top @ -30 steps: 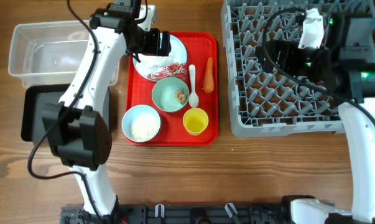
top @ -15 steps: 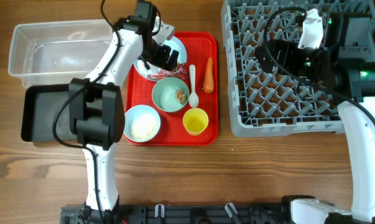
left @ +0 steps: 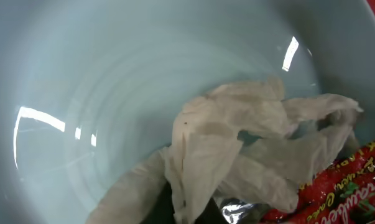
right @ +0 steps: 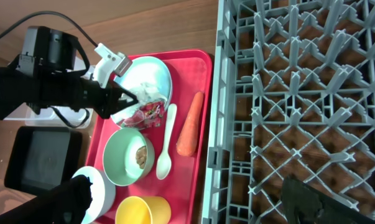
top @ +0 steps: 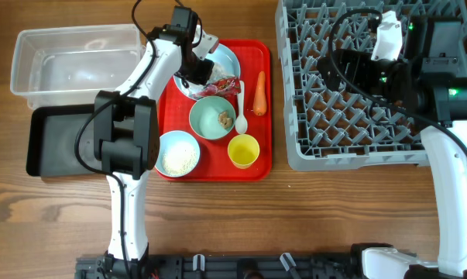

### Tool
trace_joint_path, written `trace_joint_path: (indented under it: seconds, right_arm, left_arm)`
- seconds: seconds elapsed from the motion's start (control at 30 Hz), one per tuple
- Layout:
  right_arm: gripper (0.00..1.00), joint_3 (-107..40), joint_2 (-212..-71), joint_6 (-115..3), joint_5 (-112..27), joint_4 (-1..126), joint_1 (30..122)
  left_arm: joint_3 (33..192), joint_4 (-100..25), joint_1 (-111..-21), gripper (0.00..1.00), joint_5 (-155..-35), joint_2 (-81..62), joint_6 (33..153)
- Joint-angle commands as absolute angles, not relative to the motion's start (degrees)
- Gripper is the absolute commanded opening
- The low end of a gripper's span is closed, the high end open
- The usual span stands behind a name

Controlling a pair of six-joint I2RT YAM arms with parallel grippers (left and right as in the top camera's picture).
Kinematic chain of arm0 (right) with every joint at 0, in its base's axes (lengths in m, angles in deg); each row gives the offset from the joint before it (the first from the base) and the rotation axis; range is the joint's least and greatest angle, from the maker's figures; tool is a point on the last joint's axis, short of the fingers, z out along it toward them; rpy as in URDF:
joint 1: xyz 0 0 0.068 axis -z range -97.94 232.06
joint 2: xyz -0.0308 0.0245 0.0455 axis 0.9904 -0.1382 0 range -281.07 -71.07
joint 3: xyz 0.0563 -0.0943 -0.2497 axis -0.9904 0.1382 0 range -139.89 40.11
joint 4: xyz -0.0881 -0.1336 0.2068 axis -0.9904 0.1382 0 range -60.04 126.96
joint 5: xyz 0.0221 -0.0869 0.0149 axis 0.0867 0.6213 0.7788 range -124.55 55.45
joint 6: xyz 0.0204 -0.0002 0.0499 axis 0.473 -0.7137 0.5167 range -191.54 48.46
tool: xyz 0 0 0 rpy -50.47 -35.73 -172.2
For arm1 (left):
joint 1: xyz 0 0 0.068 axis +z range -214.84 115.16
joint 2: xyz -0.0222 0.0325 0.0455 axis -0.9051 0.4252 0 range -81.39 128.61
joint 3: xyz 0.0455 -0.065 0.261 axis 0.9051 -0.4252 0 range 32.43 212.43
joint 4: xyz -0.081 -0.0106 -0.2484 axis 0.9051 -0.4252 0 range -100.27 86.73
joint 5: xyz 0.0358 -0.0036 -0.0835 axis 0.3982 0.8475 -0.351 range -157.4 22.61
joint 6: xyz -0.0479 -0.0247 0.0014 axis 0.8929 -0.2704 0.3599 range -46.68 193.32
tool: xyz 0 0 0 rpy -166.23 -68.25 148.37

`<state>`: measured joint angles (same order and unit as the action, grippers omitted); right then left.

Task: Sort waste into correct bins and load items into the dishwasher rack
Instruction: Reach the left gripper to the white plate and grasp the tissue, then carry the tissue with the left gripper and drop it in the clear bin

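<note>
Left of the red tray [top: 264,116] sit the clear tub [top: 32,58] and the black tub [top: 43,147]. At the tray's far left corner, the left gripper [top: 198,74] is down on the pale blue plate [top: 231,58], over the white tissue [left: 237,143] and the wrapper [top: 221,85]. Its fingers are almost shut. Right of the tray, the right gripper [top: 331,66] hangs over the rack [top: 349,147], fingers wide apart and empty.

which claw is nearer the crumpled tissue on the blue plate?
Left. The left claw is right over the tissue on the plate; the right claw hangs over the dishwasher rack, across the tray.
</note>
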<state>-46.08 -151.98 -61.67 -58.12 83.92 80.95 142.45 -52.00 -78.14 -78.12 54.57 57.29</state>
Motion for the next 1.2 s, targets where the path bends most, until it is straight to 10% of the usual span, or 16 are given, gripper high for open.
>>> trace_joint_path:
  seconds: [0.0,0.87,0.93,0.97,1.17]
  right_arm:
    - [1.00,-46.78,-152.24,-60.89,-59.06,83.63,80.60]
    - [1.00,-46.78,-152.24,-59.82,-59.04,84.55,80.60]
    - [1.00,-46.78,-152.24,-59.49,-59.06,84.62,80.60]
    - [1.00,-46.78,-152.24,-59.49,-59.06,84.68,80.60]
    - [1.00,-46.78,-152.24,-59.47,-59.06,84.83,80.60]
  left_arm:
    - [142.40,-52.61,-78.55,0.04,-79.27,57.39,57.27]
    - [148.70,-62.82,-53.98,0.06,-72.85,41.37,72.53]
    - [148.70,-62.16,-53.39,0.31,-72.85,43.12,72.53]
    - [148.70,-61.86,-53.31,1.00,-72.87,44.10,72.53]
    - [149.07,-61.46,-53.37,1.00,-73.02,43.71,72.53]
